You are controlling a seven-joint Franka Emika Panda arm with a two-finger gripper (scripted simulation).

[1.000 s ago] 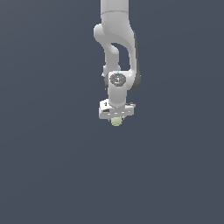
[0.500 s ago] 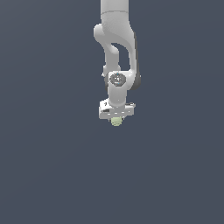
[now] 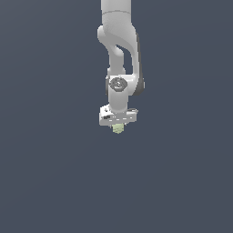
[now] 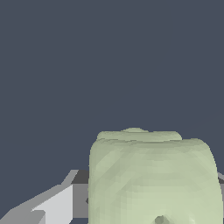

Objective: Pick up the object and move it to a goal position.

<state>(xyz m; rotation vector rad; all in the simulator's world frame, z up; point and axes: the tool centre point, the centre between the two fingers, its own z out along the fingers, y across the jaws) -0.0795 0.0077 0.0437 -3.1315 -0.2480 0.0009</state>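
- Beneath the arm [image 3: 119,59], our claw [image 3: 118,127] holds the object [image 3: 118,129] aloft.
- We judge a slip possible: the rounded lump offers little purchase.

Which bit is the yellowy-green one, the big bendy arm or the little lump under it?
The little lump is the pale yellow-green one. It sits right under the white gripper bar and is much narrower; the robot arm above is white-grey.
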